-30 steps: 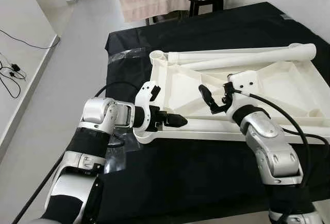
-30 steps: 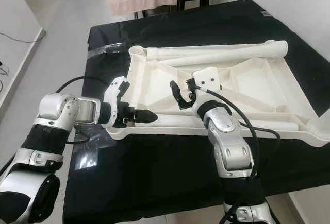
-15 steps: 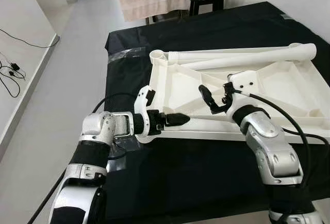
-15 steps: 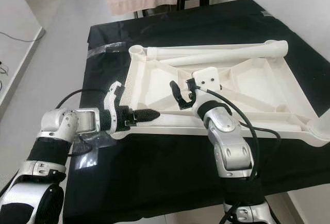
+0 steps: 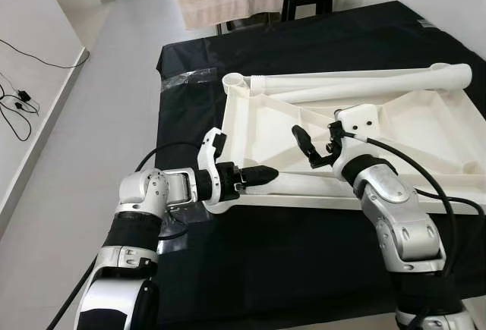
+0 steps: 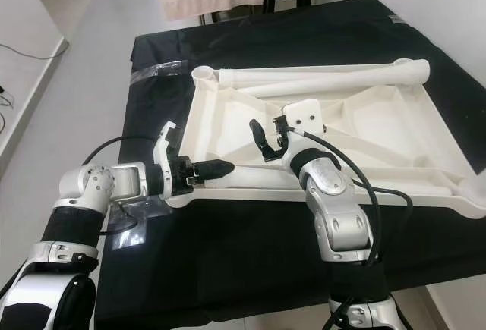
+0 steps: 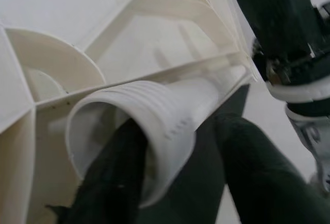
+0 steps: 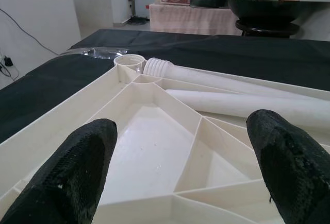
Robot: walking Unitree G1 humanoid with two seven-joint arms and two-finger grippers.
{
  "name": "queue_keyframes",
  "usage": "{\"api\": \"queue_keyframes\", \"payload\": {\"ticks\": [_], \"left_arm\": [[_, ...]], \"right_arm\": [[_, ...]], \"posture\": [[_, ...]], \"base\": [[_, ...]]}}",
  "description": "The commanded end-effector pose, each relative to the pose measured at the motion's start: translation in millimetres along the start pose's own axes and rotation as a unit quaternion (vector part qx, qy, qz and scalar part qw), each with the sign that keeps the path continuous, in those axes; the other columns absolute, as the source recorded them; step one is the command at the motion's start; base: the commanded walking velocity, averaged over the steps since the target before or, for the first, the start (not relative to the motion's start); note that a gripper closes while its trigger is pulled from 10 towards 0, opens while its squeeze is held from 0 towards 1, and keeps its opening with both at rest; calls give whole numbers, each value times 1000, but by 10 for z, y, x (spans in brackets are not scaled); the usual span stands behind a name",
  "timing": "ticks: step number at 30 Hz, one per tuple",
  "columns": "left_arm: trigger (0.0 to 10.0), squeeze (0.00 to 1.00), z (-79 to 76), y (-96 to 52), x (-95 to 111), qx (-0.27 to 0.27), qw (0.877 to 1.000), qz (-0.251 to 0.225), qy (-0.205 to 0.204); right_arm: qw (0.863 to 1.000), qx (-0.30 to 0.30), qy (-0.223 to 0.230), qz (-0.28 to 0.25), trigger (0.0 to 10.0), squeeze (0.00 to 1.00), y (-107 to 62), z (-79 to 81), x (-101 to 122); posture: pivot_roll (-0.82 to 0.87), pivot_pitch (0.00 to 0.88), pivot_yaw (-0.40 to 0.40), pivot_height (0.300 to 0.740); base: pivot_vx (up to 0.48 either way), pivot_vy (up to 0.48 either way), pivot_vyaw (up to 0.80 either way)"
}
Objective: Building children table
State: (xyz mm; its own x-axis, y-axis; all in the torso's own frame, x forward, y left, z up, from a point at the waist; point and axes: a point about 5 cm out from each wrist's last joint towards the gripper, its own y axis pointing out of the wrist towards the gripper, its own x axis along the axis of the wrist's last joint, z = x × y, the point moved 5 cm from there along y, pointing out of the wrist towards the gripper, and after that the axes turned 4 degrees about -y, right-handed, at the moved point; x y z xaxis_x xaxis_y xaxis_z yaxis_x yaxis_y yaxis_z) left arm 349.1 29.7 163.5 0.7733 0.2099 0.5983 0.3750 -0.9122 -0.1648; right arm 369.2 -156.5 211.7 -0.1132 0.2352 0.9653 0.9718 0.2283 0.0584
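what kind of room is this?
Likely a home room, used as an assembly spot: white tabletop lying upside down on a black cloth, a towel-draped stand, cables on the pale floor.

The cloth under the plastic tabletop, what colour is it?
Plain black cloth, clearest in the left eye view.

My two arms are silver shells with black joint bands and small screws. Black cables loop off each forearm. White brackets cap the wrists of my left gripper point(image 5: 258, 176) and right gripper point(image 5: 305, 146), each with long black fingers point(image 8: 77, 175), finely textured.
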Motion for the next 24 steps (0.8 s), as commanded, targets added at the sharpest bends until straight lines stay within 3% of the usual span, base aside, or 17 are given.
{"api": "queue_keyframes", "payload": {"ticks": [1,9,18,20,23,24], "left_arm": [[0,0,-5,5,-115,-13,1000,21,-14],[0,0,-2,-40,-103,-14,1000,18,-15],[0,0,13,-309,92,1,999,-29,14],[0,0,31,-463,167,19,998,-46,35],[0,0,39,-514,187,26,997,-50,43],[0,0,41,-627,252,39,995,-65,61]], "right_arm": [[1000,11,3,0,10000,0,21,78,1],[1000,12,4,-2,10000,0,32,92,7],[999,4,23,-28,10000,0,45,32,127],[995,1,74,-64,10000,0,39,-27,287],[993,1,93,-76,10000,0,34,-45,340],[985,9,139,-98,10000,0,19,-71,439]], "posture": [[-103,129,104,740],[-95,119,102,740],[-98,105,101,740],[-95,97,100,740],[-95,95,100,740],[-94,93,99,740]], "base": [[0,0,0],[0,0,0],[0,0,0],[0,0,0],[0,0,0],[0,0,0]]}}
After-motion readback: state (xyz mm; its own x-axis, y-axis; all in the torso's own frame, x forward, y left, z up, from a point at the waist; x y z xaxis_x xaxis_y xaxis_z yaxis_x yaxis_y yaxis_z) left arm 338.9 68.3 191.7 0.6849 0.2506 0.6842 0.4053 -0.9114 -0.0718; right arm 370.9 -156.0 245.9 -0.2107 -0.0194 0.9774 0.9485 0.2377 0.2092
